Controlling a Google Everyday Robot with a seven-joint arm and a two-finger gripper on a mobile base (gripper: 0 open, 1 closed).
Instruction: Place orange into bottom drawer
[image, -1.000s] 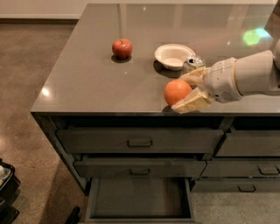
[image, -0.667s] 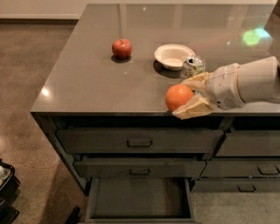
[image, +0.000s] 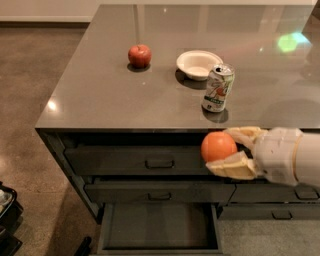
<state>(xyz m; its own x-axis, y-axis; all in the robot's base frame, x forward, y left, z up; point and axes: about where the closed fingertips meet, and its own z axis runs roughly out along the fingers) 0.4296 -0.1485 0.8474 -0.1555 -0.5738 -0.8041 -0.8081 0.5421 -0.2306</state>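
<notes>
Because the orange (image: 218, 146) is round, smooth and firm, it looks apt to slip unless pinched across its widest middle, as the gripper (image: 223, 150) has it, jaws clenched on opposite sides. It hangs just off the worktop (image: 100, 95), level with the top drawer (image: 135, 161), above and right of the open bottom drawer (image: 159, 227).
</notes>
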